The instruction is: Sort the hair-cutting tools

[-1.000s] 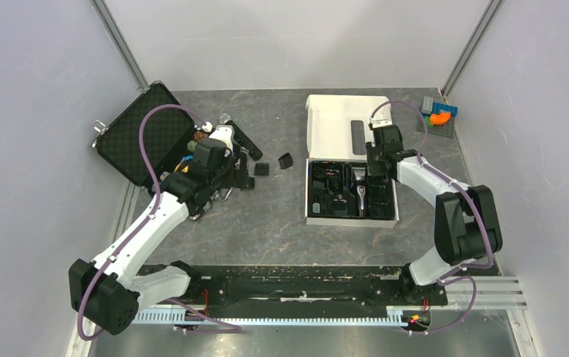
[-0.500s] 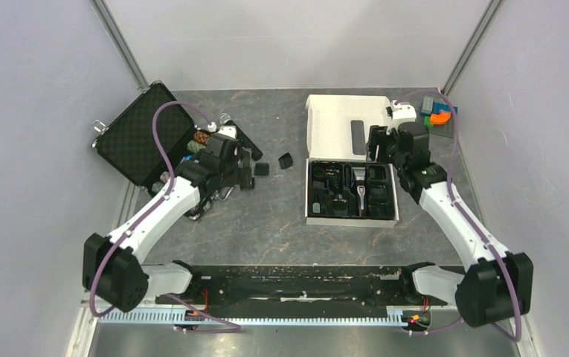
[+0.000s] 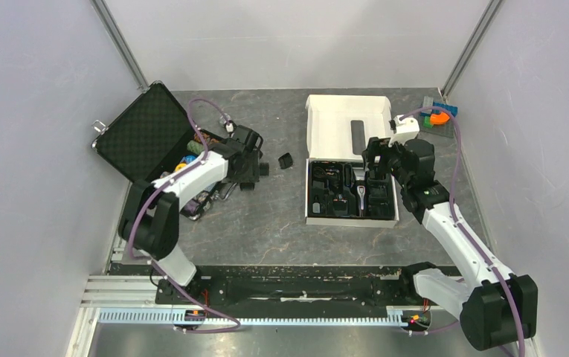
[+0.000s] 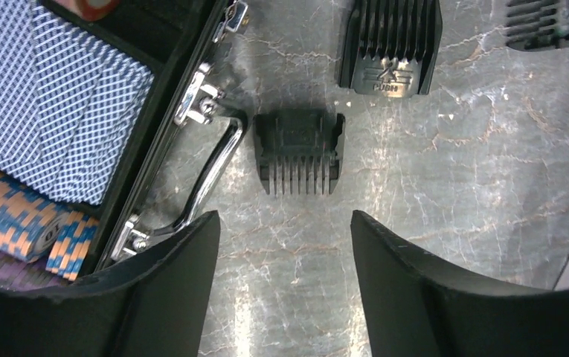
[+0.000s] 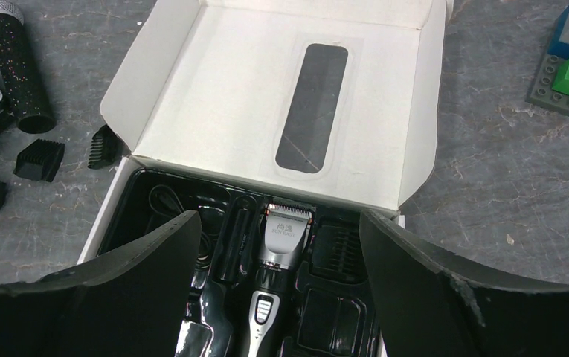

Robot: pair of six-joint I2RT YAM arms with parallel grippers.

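Note:
My left gripper (image 3: 249, 162) is open and empty, low over the table beside the black case. A small black comb attachment (image 4: 300, 151) lies just ahead of its fingertips, apart from them. A bigger comb marked PUSH (image 4: 390, 44) and another comb (image 4: 556, 22) lie farther on. In the top view, loose combs (image 3: 262, 169) (image 3: 285, 160) lie between the case and the box. My right gripper (image 5: 277, 219) is open and empty above the white box's black tray (image 3: 318, 212). The silver-and-black clipper (image 5: 281, 275) lies in the tray, with a comb (image 5: 337, 242) seated beside it.
The open black case (image 3: 143, 137) holds poker chips (image 4: 13, 216) and patterned cards (image 4: 65, 111); its chrome handle (image 4: 207, 175) is left of the small comb. A black microphone (image 5: 17, 67) lies left of the box lid (image 5: 214, 89). Toy bricks (image 3: 439, 115) sit at the back right.
My left gripper has come down toward the loose combs beside the case. My right arm has swung out to the right, its gripper still open above the box.

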